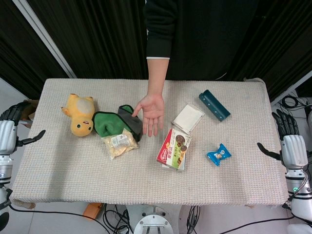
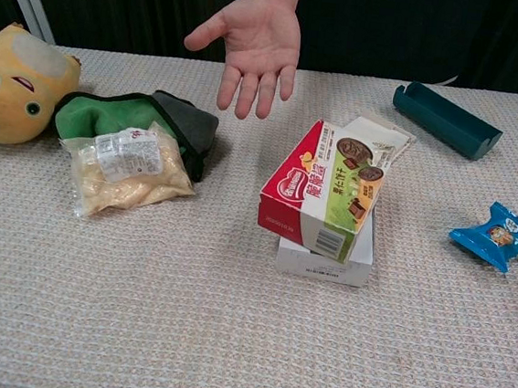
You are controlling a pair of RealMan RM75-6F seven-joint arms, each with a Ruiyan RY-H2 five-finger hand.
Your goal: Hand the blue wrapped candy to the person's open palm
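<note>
The blue wrapped candy (image 1: 219,155) (image 2: 499,235) lies on the beige table cloth, right of centre. The person's open palm (image 1: 150,111) (image 2: 251,49) hovers over the middle of the table, fingers pointing toward me. My right hand (image 1: 286,141) is at the table's right edge, fingers spread, holding nothing, a little right of the candy. At the left edge, my left hand (image 1: 13,129) holds nothing, fingers apart. Neither hand shows in the chest view.
A red and green snack box (image 1: 174,148) (image 2: 325,198) rests on a white box (image 1: 188,118). A teal tray (image 1: 214,104) (image 2: 446,119) lies at the back right. A yellow plush toy (image 1: 80,114), green cloth (image 1: 113,123) and clear snack bag (image 1: 119,143) sit on the left.
</note>
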